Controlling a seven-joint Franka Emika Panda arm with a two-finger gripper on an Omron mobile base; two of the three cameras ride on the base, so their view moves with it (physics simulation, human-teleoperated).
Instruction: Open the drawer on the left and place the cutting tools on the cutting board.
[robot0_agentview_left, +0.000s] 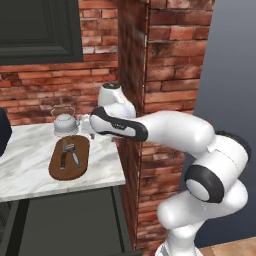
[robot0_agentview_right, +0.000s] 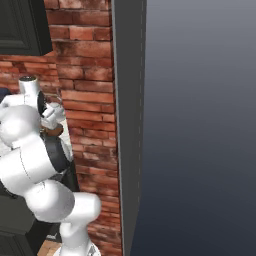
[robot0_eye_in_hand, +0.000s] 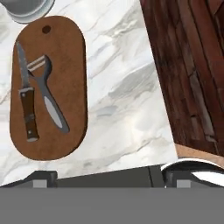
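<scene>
The oval dark-brown cutting board (robot0_eye_in_hand: 48, 87) lies on the white marble counter (robot0_eye_in_hand: 122, 87). Both cutting tools rest on it side by side: the brown-handled knife (robot0_eye_in_hand: 27, 109) and the silver-grey peeler (robot0_eye_in_hand: 46, 94). My gripper (robot0_eye_in_hand: 110, 178) hovers above the counter to the right of the board, open and wide, with nothing between its fingers. In the left base view the board (robot0_agentview_left: 69, 165) sits in front of the kettle, and the hand (robot0_agentview_left: 86, 126) is just above its far right end. The drawer (robot0_agentview_left: 65, 220) stands pulled out below the counter, and its dark inside shows.
A silver kettle (robot0_agentview_left: 65, 123) stands right behind the board. A red brick pillar (robot0_agentview_left: 132, 90) rises close to the counter's right edge, beside my arm. A dark wall cabinet (robot0_agentview_left: 40, 30) hangs above the counter. Bare marble lies between the board and the pillar.
</scene>
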